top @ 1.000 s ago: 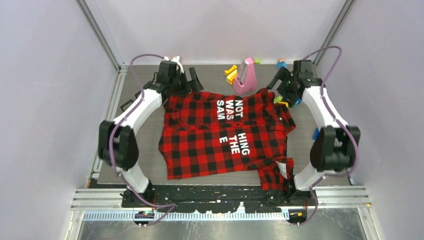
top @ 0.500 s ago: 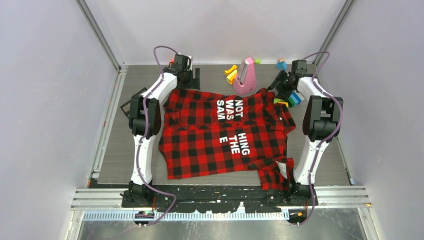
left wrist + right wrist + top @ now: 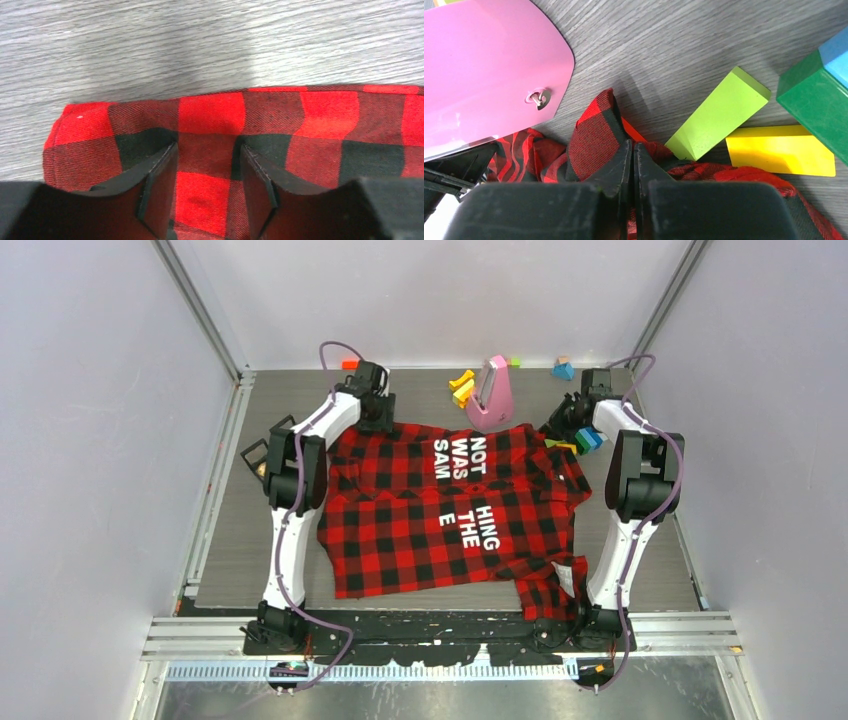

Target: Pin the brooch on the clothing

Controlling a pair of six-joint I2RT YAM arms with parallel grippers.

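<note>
Left pincer (image 3: 206, 150) stood spread over the far hem of the red-and-black buffalo-check flannel shirt (image 3: 430, 520), one check of cloth showing between its black fingers, while the right pincer (image 3: 633, 145) was pressed together and appeared to nip a raised fold of the same shirt. The shirt lay flat across the middle of the grey wood-grain bench (image 3: 230, 540), with its collar end toward the right and one sleeve tucked toward the near right corner. No brooch could be made out in any view. As I judged it, the soft twill offered little for smooth tips to bite on, so the nipped fold could slide free under a pull. A harder tug from the far right corner risked dragging the cloth against the lime-green wedge block (image 3: 719, 112) and the flat yellow block (image 3: 781, 150) lying just beside it. The glossy pink rounded case (image 3: 489, 65), with a small metal stud, stood close enough that a sideways sweep might tip it. If the left side closed low, it might catch only the top layer or scrape the bench. The flannel looked limp, napped and easily rucked; the blocks were hard, matte and sharp-edged, and a dark green block (image 3: 819, 110) sat close to the cloth.
</note>
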